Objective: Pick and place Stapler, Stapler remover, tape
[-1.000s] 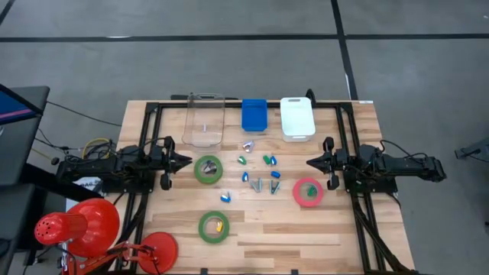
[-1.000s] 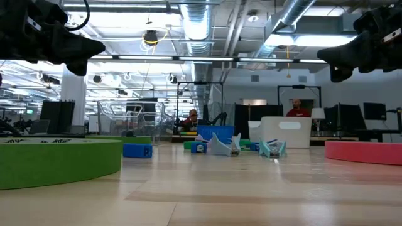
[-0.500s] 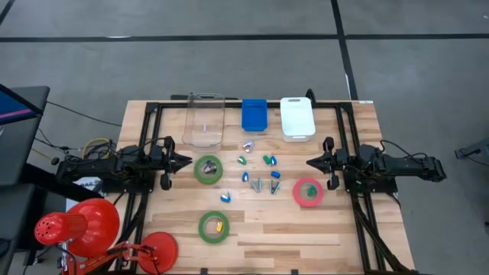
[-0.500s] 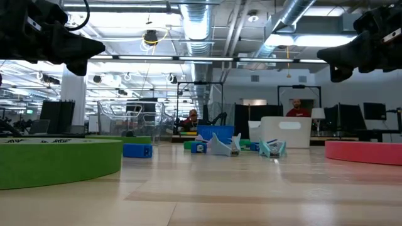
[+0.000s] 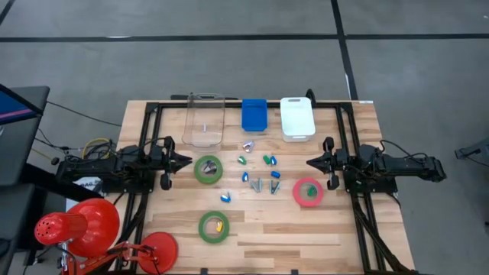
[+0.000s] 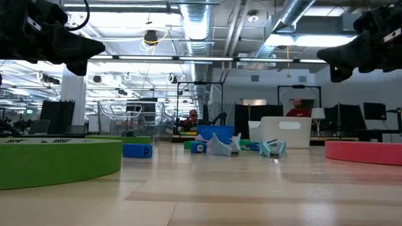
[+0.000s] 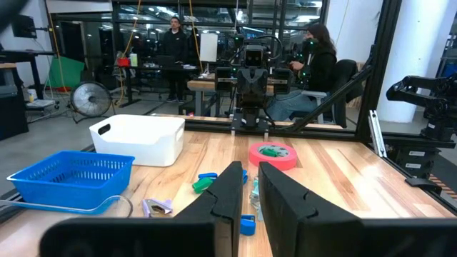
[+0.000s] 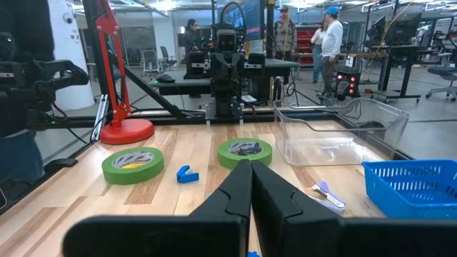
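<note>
Three tape rolls lie flat on the wooden table: a green one (image 5: 208, 169) near my left gripper, a second green one (image 5: 214, 227) toward the near edge, and a red-pink one (image 5: 308, 192) near my right gripper. Between them lie several small blue, green and silver pieces (image 5: 260, 172); I cannot tell which are staplers and which stapler removers. A small piece lies inside each roll. My left gripper (image 5: 187, 161) (image 7: 250, 171) hovers level at the table's left, fingers nearly together and empty. My right gripper (image 5: 309, 162) (image 8: 251, 165) hovers level at the right, shut and empty.
At the far edge stand a clear bin (image 5: 205, 121), a blue basket (image 5: 254, 116) and a white bin (image 5: 297, 118). A red lamp stand (image 5: 92, 229) sits at the near left corner. Black frame rails (image 5: 153, 114) border the table. People show in the room beyond.
</note>
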